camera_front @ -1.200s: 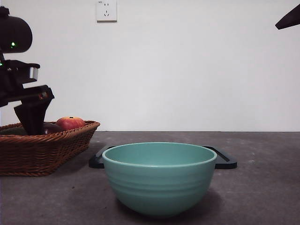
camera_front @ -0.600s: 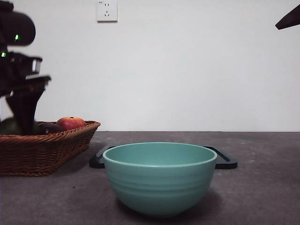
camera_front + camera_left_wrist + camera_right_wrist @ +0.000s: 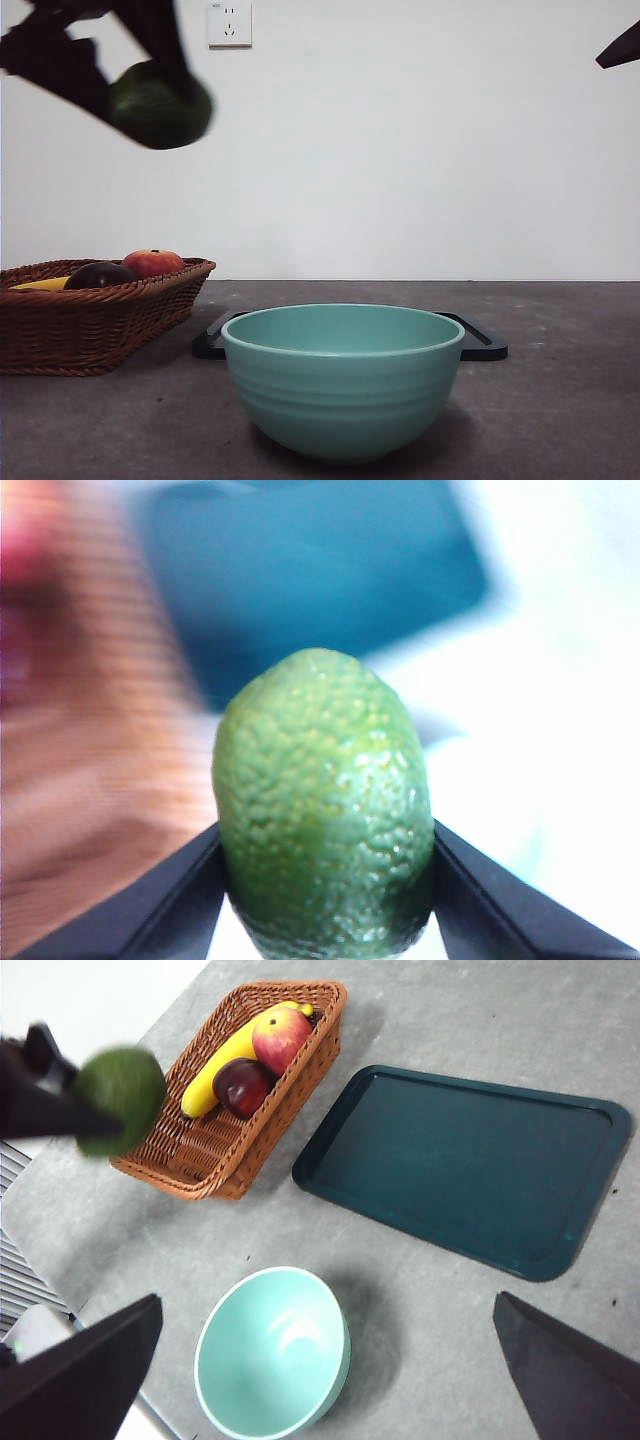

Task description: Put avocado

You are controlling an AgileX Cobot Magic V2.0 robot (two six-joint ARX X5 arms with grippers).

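Front view showed the biggest change from half a second before: the left gripper [image 3: 150, 95], which had been low at the brown woven wicker basket [image 3: 110, 315] with its jaws down among the fruit, had risen high toward the top left corner, and the dark green, pebbly-skinned oval avocado [image 3: 160, 105] had come up with it, blurred by motion and hanging well above the basket. With the arm gone from in front of it, the basket showed a dark purple-maroon round fruit [image 3: 98, 275], a red-orange apple [image 3: 151, 263] and the tip of a yellow banana [image 3: 40, 284]. The pale teal ceramic bowl [image 3: 343, 380] and the flat dark green rectangular tray [image 3: 480, 340] behind it had stayed where they were on the grey table [image 3: 560, 400]. In the left wrist view the left gripper [image 3: 328, 890] had its two black jaws clamped on either flank of the avocado [image 3: 323, 800], the fruit standing lengthwise between them with the background smeared. The right wrist view placed the avocado [image 3: 122, 1098] in the air beside the basket [image 3: 250, 1110], off its outer side and away from the tray [image 3: 470, 1170], with the bowl [image 3: 272, 1352] well apart from it. The right gripper [image 3: 330, 1380] waited high above the table, its jaws spread wide with nothing between them.
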